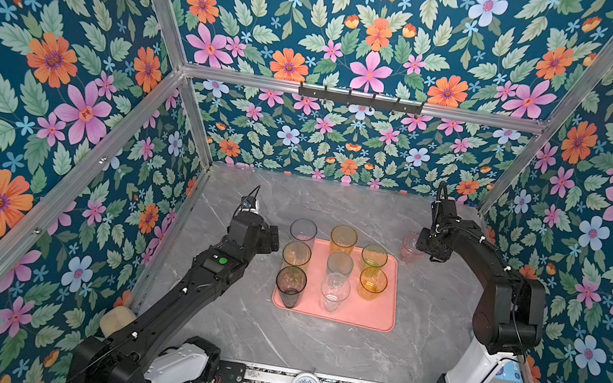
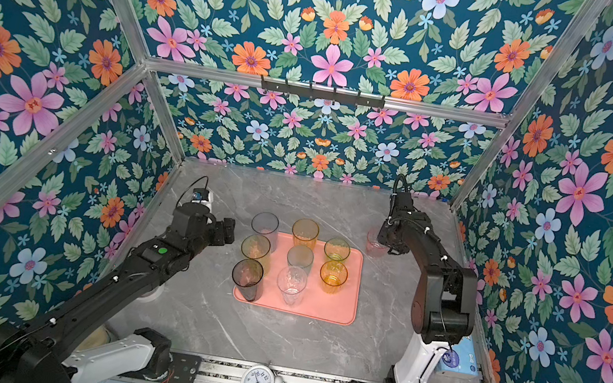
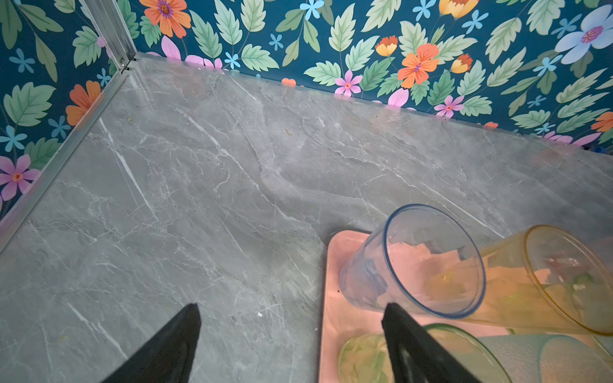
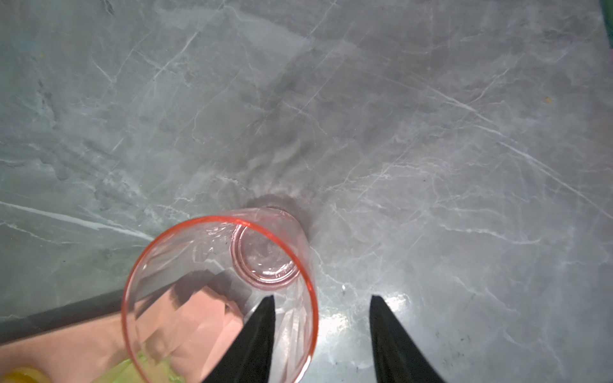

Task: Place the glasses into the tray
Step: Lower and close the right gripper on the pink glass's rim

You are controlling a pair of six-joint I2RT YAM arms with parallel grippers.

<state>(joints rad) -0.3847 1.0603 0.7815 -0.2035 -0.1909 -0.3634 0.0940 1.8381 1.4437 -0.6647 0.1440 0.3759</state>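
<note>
Last glass to collect. The pink glass stands upright on the grey marbled surface, outside the tray and at about two o'clock from it in both top views. Eight other glasses already stand on the tray. The right gripper hangs over the pink glass with its jaws apart and holding nothing. In the right wrist view one finger points inside the rim and the other lies outside it, so the thin wall runs between them. The left gripper waits wide open and empty at the tray's nine o'clock edge. To do this step well, we would lower until the fingers overlap the wall generously. We would then close gently, lift straight up, and set the glass down in the free corner at about five o'clock on the tray, clear of the amber neighbour. We judge the tumbler smooth, light and slippery. It is translucent and tapers to a narrow thick base, so it could tip if nudged. The salmon tray is flat and matt, with rounded corners and a low rim that the glass must clear.
</note>
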